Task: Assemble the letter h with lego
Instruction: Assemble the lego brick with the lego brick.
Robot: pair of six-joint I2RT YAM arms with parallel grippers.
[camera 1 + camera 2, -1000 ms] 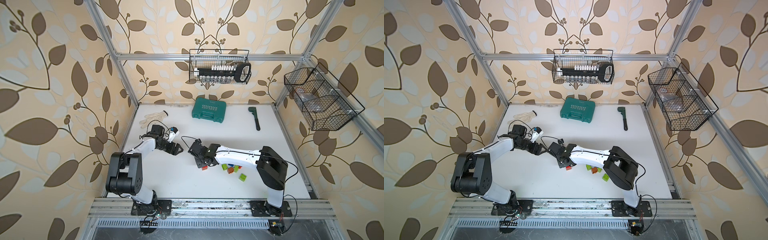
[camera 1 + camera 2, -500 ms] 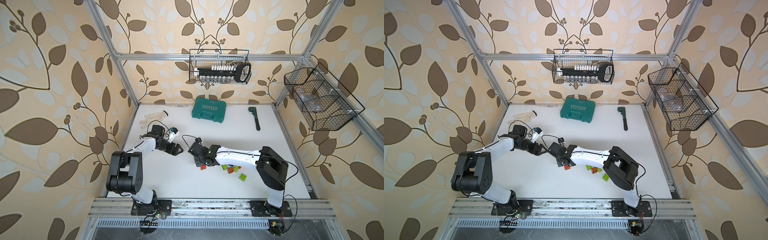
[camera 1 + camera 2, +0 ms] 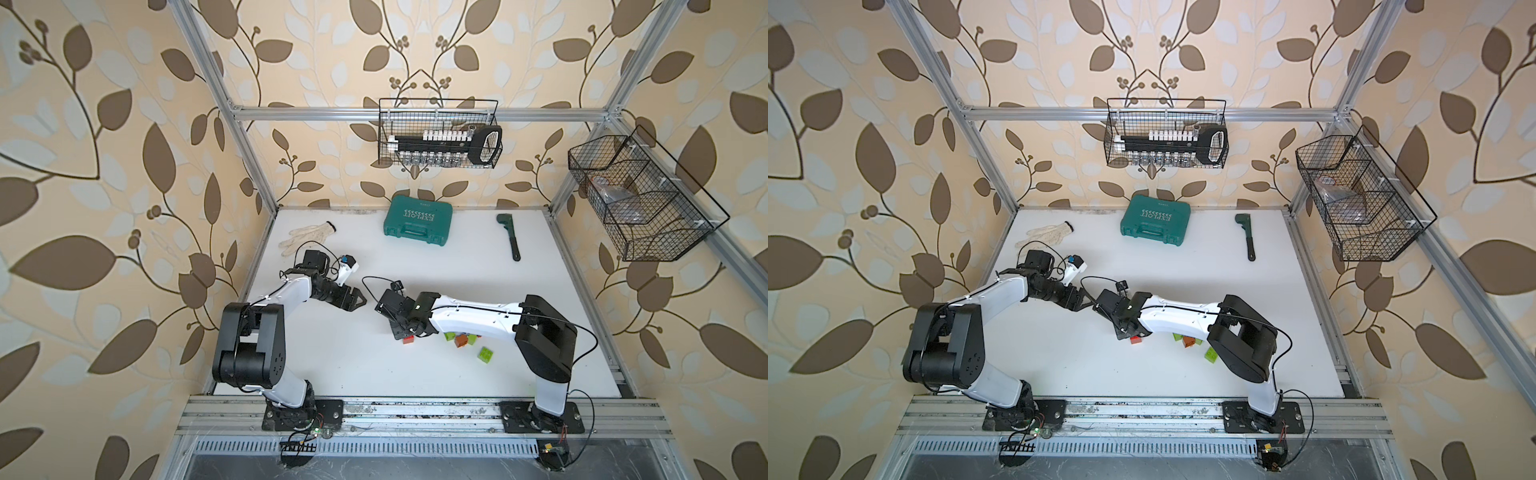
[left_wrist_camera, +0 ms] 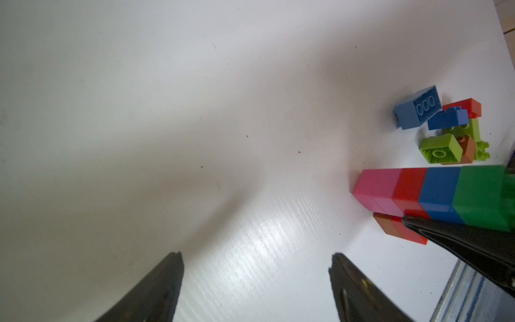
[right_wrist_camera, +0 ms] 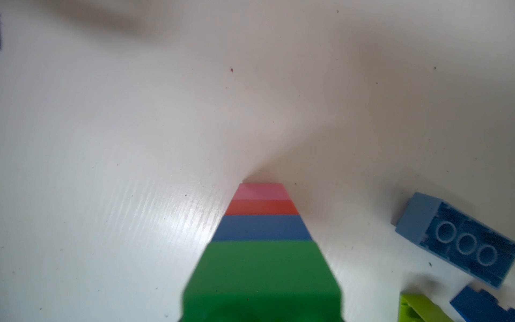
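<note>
Roughly, one stroke of the letter is built and the rest is not. A stack [image 4: 429, 192] of four bricks, pink, red, blue and green, is clamped at its green end by the right claw [image 3: 399, 330]. Its pink end is tipped down and appears to rest on the white counter [image 3: 353, 365], though true contact cannot be settled.

Close against the stack's lower side, a short orange-and-red piece [image 4: 395, 227] is seen lying on the counter. Whether it is pressed onto the stack or only lies beside it cannot be made out. The left claw [image 4: 256, 258] is held with its fingers wide apart and nothing between them; it is near the stack but not touching it.

Loose bricks [image 4: 451, 133] — a long blue brick [image 4: 418, 108], a darker blue one, and red, lime and orange ones — are left in a small heap near the stack, none of them joined to it.

Judged from this, the tall stroke is largely done. The arch and the short leg are yet to be added — unless the orange-and-red piece is counted as their beginning. The larger share of the joining is therefore thought to remain.
</note>
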